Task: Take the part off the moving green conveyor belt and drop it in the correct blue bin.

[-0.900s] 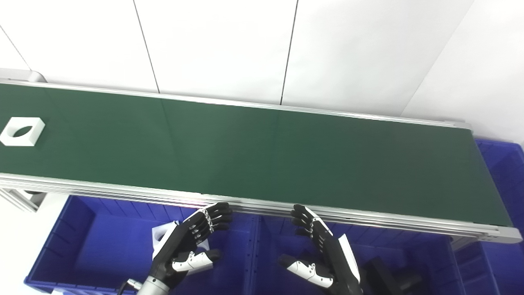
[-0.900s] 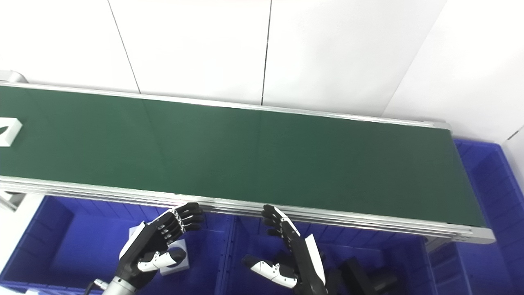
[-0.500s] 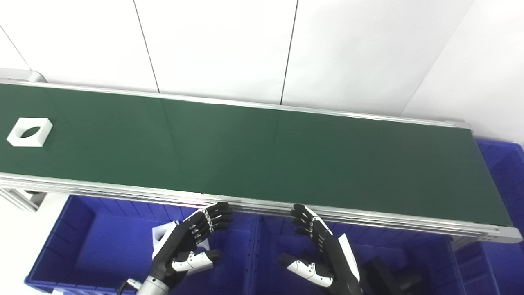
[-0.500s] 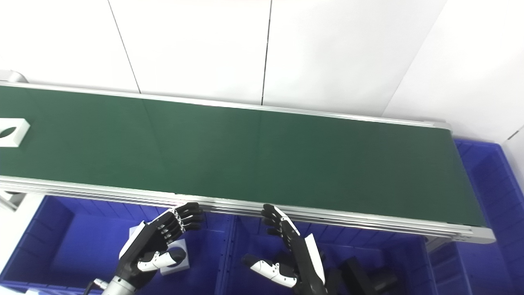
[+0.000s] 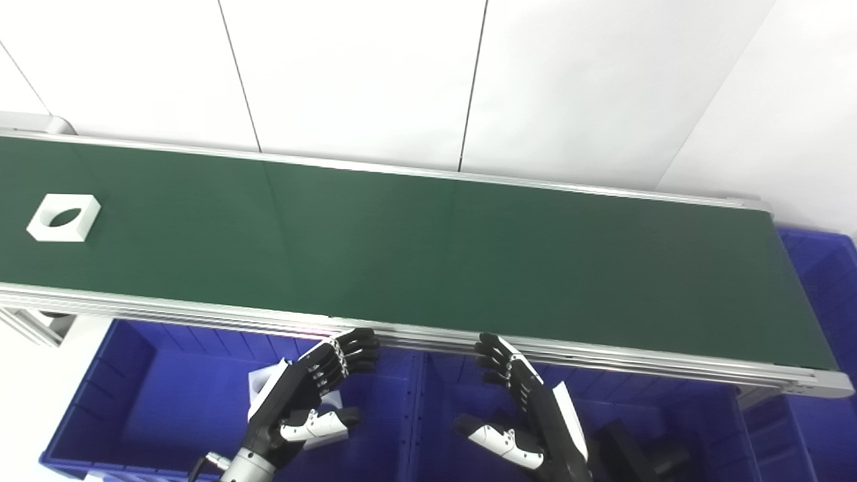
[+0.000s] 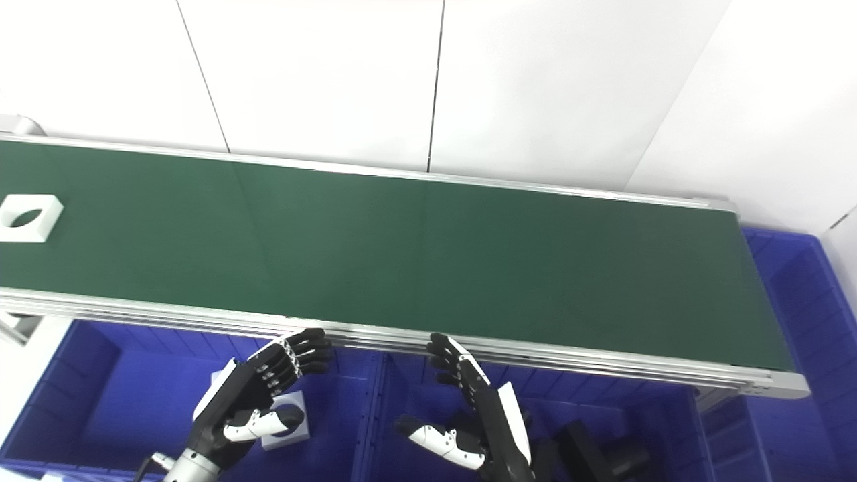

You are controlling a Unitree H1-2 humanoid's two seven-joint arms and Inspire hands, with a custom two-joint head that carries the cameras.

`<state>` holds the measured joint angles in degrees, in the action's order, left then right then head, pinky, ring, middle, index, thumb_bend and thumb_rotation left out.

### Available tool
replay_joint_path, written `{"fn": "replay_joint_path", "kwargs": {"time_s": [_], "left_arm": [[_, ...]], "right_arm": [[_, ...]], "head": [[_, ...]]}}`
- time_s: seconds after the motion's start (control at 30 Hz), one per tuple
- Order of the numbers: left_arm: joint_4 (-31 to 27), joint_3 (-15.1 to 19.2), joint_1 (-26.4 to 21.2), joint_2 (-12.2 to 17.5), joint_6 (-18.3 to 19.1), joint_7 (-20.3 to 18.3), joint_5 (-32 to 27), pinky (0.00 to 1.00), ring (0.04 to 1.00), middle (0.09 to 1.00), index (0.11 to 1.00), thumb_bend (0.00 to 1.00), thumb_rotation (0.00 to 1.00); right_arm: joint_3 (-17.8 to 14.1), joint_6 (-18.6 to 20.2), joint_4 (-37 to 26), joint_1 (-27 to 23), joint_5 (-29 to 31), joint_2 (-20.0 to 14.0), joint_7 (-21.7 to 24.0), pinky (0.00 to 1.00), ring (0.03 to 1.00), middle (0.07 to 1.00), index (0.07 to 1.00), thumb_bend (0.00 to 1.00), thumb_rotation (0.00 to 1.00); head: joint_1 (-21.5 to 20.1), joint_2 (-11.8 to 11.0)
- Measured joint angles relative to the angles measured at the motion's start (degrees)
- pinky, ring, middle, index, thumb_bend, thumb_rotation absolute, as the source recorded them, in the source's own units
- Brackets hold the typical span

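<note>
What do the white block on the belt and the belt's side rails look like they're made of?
White block: probably plastic, possibly printed; matte, even white, crisp edges around an oval hole. Side rails: likely extruded aluminium; silvery, with long straight grooves and a soft sheen. The conveyor belt itself looks like matte green rubber or PVC.

Conveyor belt across middle, wall behind. Part on belt, far left end. Left bin and middle bin side by side below belt's near edge; third bin beyond belt's right end. Left hand over left bin, right hand over middle bin, both empty, spread.
</note>
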<state>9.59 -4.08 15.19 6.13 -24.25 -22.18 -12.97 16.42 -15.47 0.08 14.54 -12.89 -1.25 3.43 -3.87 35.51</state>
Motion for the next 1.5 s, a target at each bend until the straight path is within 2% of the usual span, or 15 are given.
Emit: {"fn": "replay_joint_path", "kwargs": {"time_s": [0.17, 0.3, 0.37, 0.4, 0.53, 0.57, 0.67, 0.77, 0.83, 0.9, 0.97, 1.17, 1.33, 1.5], "left_arm": [[0.5, 0.1, -0.5, 0.0, 0.0, 0.0, 0.0, 0.75, 0.768, 0.793, 0.794, 0.88, 0.37], [1.0, 0.3, -0.8, 0.0, 0.0, 0.0, 0.0, 0.74, 0.763, 0.786, 0.789, 0.89, 0.36], [0.9, 0.2, -0.9, 0.0, 0.0, 0.1, 0.3, 0.74, 0.761, 0.781, 0.786, 0.89, 0.35], [0.7, 0.2, -0.9, 0.0, 0.0, 0.2, 0.8, 0.74, 0.760, 0.780, 0.785, 0.89, 0.35], [-0.9, -0.2, -0.8, 0.0, 0.1, 0.9, 1.5, 0.72, 0.748, 0.775, 0.782, 0.91, 0.35], [-1.3, -0.3, -0.8, 0.1, 0.1, 1.0, 1.9, 0.72, 0.746, 0.774, 0.781, 0.91, 0.35], [-1.5, -0.5, -0.7, 0.4, 0.1, 1.1, 2.3, 0.71, 0.740, 0.769, 0.775, 0.91, 0.33], [-1.5, -0.5, -0.5, 1.1, 0.1, 1.1, 2.3, 0.70, 0.737, 0.764, 0.769, 0.92, 0.30], [-1.5, -0.5, -0.5, 1.4, 0.1, 1.2, 2.4, 0.70, 0.735, 0.759, 0.765, 0.92, 0.30], [-1.5, -0.6, -0.5, 1.4, 0.1, 1.2, 2.5, 0.71, 0.735, 0.754, 0.761, 0.93, 0.30], [-1.6, -0.8, -0.5, 1.4, 0.1, 1.2, 2.7, 0.70, 0.732, 0.750, 0.757, 0.94, 0.30], [-3.4, -1.0, -0.6, 1.8, 0.3, 1.2, 3.5, 0.69, 0.724, 0.747, 0.753, 0.95, 0.31], [-9.5, -1.1, -0.2, 2.6, 2.9, 1.2, 3.6, 0.69, 0.728, 0.749, 0.755, 0.97, 0.25], [-16.9, 0.2, -1.0, 4.6, 6.1, 2.5, 6.1, 0.69, 0.736, 0.761, 0.768, 0.99, 0.28]], "right_arm": [[0.0, 0.0, 0.5, -0.4, 0.0, 0.3, 0.0, 0.76, 0.813, 0.840, 0.865, 0.74, 0.44], [0.0, 0.0, 1.9, -1.0, 0.0, 0.3, 0.0, 0.77, 0.818, 0.839, 0.872, 0.73, 0.44], [-0.1, -0.2, 2.0, -1.1, 0.1, 0.3, 0.0, 0.77, 0.820, 0.841, 0.875, 0.73, 0.44], [-0.1, -0.3, 2.0, -1.1, 0.2, 0.3, 0.0, 0.77, 0.821, 0.844, 0.877, 0.72, 0.44], [-0.3, -1.1, 3.2, -1.4, 0.7, 0.1, 0.0, 0.77, 0.828, 0.854, 0.886, 0.70, 0.45], [-0.4, -1.1, 3.5, -1.5, 0.7, 0.0, 0.0, 0.77, 0.829, 0.855, 0.887, 0.70, 0.45], [-0.4, -1.3, 3.9, -1.5, 0.8, -0.1, 0.0, 0.77, 0.833, 0.859, 0.890, 0.69, 0.47], [-0.6, -2.6, 5.1, -1.8, 1.0, -0.1, 0.0, 0.78, 0.836, 0.861, 0.896, 0.69, 0.49], [-0.6, -3.2, 5.9, -2.0, 1.0, -0.1, 0.0, 0.77, 0.836, 0.861, 0.897, 0.69, 0.49], [-0.6, -3.7, 6.2, -2.0, 1.0, -0.1, 0.0, 0.78, 0.836, 0.862, 0.899, 0.69, 0.49], [-0.6, -4.1, 6.7, -2.3, 1.0, -0.1, 0.0, 0.78, 0.836, 0.864, 0.901, 0.68, 0.50], [-0.9, -4.3, 7.3, -2.8, 1.1, -0.1, 0.0, 0.79, 0.843, 0.871, 0.909, 0.67, 0.50], [-1.0, -4.8, 7.9, -3.1, 1.9, -0.2, 0.0, 0.79, 0.844, 0.873, 0.916, 0.65, 0.50], [-1.2, -4.8, 7.9, -3.3, 2.3, -0.6, 0.1, 0.80, 0.847, 0.876, 0.924, 0.64, 0.50]], "head": [[1.0, -0.5], [7.1, -2.6], [7.9, -2.9], [10.6, -3.9], [13.4, -5.0], [15.5, -6.1], [17.0, -6.9], [19.8, -9.2], [19.8, -9.9], [20.7, -10.1], [22.5, -11.2], [24.2, -12.0], [25.8, -12.4], [29.0, -13.1]]}}
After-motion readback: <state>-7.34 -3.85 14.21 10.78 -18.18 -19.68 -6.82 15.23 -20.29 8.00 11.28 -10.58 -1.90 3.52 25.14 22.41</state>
